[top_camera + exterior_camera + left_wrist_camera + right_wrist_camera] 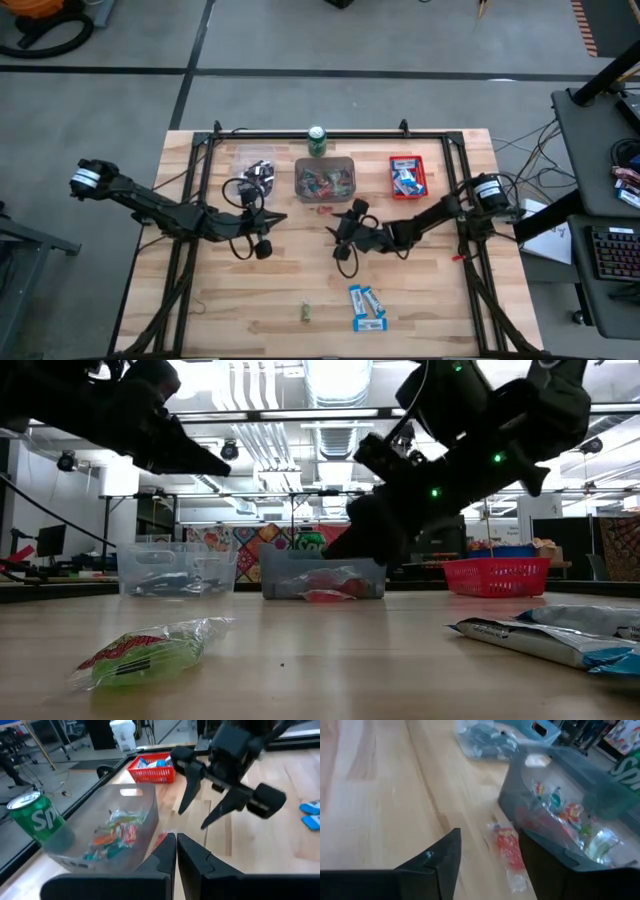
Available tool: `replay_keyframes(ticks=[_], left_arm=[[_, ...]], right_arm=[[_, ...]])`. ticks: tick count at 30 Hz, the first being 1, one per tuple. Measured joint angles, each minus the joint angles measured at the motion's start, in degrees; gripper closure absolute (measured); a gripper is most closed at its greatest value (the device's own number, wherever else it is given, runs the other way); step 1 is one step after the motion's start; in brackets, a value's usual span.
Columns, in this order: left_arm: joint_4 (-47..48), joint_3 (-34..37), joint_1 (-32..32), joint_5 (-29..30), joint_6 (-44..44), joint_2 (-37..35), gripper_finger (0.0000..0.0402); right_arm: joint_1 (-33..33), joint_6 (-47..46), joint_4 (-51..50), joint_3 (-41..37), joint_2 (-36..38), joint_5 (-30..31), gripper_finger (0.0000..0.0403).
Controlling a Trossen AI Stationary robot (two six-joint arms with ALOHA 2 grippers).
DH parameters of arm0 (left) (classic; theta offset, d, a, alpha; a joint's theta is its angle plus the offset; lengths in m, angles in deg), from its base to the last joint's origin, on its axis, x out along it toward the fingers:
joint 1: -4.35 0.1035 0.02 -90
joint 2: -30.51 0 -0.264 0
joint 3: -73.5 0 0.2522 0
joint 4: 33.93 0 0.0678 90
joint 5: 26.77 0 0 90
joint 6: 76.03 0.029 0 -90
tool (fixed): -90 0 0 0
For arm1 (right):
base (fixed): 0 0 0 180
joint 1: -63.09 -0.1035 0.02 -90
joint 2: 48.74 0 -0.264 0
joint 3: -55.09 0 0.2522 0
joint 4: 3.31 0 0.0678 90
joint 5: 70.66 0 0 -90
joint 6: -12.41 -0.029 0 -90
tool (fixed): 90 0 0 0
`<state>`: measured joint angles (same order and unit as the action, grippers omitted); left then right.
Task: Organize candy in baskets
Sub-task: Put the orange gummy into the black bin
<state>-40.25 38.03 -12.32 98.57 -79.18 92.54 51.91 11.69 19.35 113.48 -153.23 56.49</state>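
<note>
High view: wood-topped surface [250, 300] is seen from above; clear basket [254, 166], grey basket [325, 178] and red basket [408, 176] stand in a row toward twelve o'clock, a green can [317, 140] behind the grey one. A red candy [324, 209] lies just outside the grey basket at its six o'clock side. The right hand [352, 212] is held just beside that piece, at its four o'clock. Blue-and-white bars [367, 306] and a green candy [305, 314] remain at six o'clock, well apart from the baskets. The left hand [272, 218] waits near the clear basket.

Low view: the right hand [350, 540] is seen low in front of the grey basket [322, 574]; the green candy [145, 652] lies nearest the camera.

Left wrist view: the left hand [176, 851] is pressed together and empty; the right hand [200, 806] is spread, nothing between its fingers.

Right wrist view: the right hand [487, 857] is spread around the red candy [509, 849], which rests on the wood against the grey basket [555, 820].

Step judged: a sweet is being picked up for the grey basket.

Next move: the spread fingers would need lowering to straddle the wrapper, closing, then lifting over the wall.
</note>
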Motion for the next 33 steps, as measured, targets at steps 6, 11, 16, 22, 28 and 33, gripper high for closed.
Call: replay_keyframes(ticks=[6,11,16,22,28,33], left_arm=[[0.1,-0.4,0.0,0.1,0.6,0.7,0.0402],[-0.6,-1.2,0.0,0.1,1.2,1.1,0.0402],[-1.0,-1.7,0.0,0.1,2.4,1.4,0.0402],[-1.0,-1.9,0.0,0.1,2.4,2.4,0.0402],[-3.6,-1.9,0.0,0.1,2.5,4.5,0.0402],[-5.0,-1.9,0.0,0.1,2.7,6.3,0.0402]], right_arm=[[1.2,-0.2,-0.9,-0.1,-0.5,-1.6,0.0206],[2.0,-1.9,-0.4,-0.1,-2.8,-1.6,0.0211],[4.0,-5.6,-0.2,-0.1,-5.4,-1.0,0.0213],[5.8,-7.3,0.4,0.3,-7.7,-1.9,0.0214],[7.4,-9.8,0.9,2.0,-9.7,-5.7,0.0252],[7.5,-9.8,0.5,3.0,-10.3,-6.4,0.0321]])
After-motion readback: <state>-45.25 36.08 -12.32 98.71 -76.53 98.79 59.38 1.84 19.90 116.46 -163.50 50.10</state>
